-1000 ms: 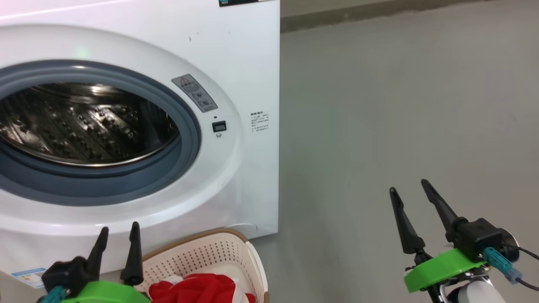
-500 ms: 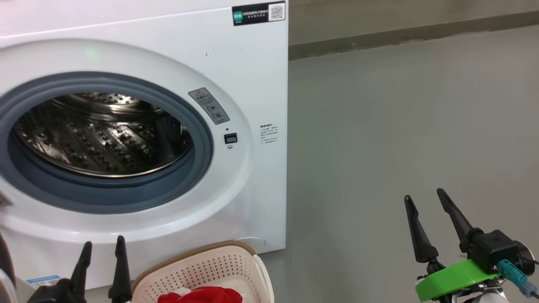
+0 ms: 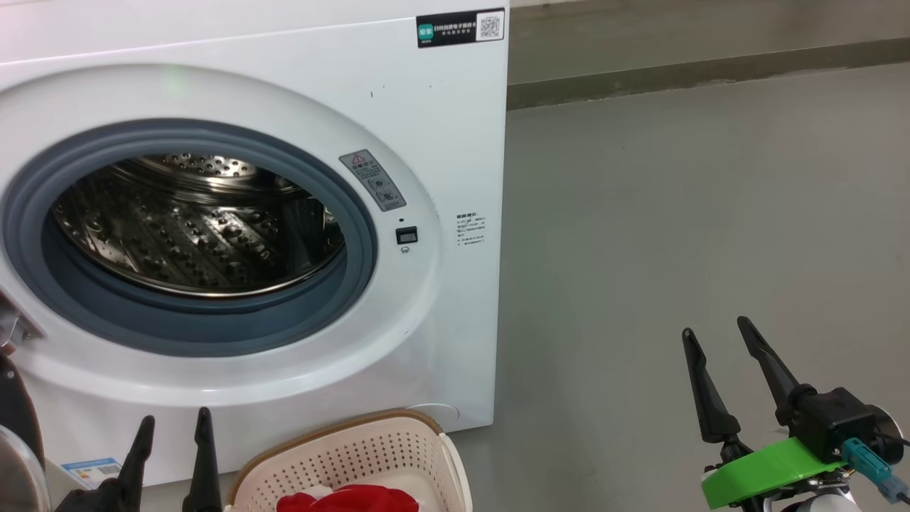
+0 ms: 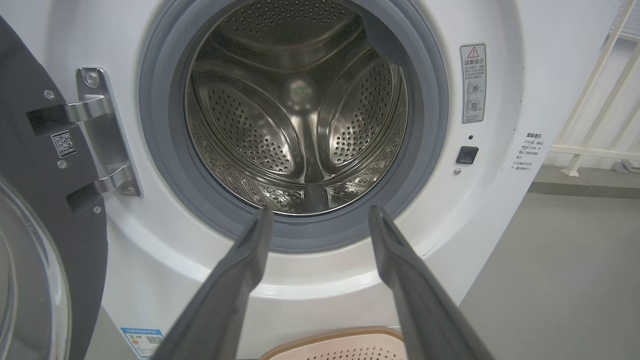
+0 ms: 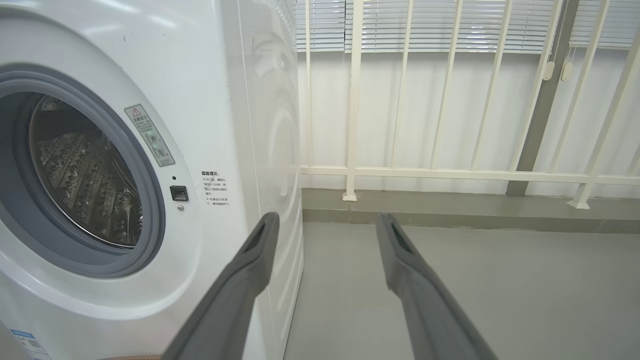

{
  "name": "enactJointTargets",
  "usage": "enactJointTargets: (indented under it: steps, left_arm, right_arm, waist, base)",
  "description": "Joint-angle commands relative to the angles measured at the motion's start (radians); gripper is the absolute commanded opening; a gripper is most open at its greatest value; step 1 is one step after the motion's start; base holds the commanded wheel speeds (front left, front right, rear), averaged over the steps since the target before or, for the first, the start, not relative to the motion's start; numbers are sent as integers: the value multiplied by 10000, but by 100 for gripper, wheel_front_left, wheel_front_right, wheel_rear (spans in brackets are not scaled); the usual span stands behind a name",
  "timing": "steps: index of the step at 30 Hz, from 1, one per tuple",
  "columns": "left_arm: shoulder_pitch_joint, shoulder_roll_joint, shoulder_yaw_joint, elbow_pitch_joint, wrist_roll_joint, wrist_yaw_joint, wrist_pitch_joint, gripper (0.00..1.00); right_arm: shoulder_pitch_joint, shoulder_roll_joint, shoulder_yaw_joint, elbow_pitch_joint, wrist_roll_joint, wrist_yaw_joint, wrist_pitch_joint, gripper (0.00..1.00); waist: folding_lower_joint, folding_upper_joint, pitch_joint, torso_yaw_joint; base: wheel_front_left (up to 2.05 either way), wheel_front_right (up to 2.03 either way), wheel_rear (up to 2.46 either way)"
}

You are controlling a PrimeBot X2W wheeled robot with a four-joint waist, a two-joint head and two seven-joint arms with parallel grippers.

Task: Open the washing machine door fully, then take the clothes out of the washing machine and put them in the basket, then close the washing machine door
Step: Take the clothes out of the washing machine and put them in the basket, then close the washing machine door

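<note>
Bare grey floor (image 3: 675,213), white railing (image 5: 355,100), slatted blinds (image 5: 382,25), white washing machine (image 3: 426,107)

You get soft, even daylight in all views, probably from the blinds (image 5: 450,25) at the far right. Inside the washing machine (image 4: 530,75), the steel glints in small specks, and the floor (image 3: 675,213) carries only faint shadow. Near each wrist lens, the left gripper (image 4: 320,215) and right gripper (image 5: 325,220) blur. The railing (image 5: 450,175) posts splay toward the edges. A pink cast tints the head view's upper left.
</note>
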Motion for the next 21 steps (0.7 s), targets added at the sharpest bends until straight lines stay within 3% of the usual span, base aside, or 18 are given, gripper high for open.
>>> enactJointTargets:
  steps: [1,21]
  left_arm:
    - [-110,89,349,-305,108,-11,-122,100]
    - [-12,28,340,-660,155,193,-122,100]
  right_arm:
    - [-49,-103,255,-283,-14,62,-65,100]
    - [-98,-260,452,-179,-46,62,-65,100]
  waist:
    - [0,0,-2,0]
    - [0,0,83,-19]
  base:
    - [0,0,0]
    - [0,0,0]
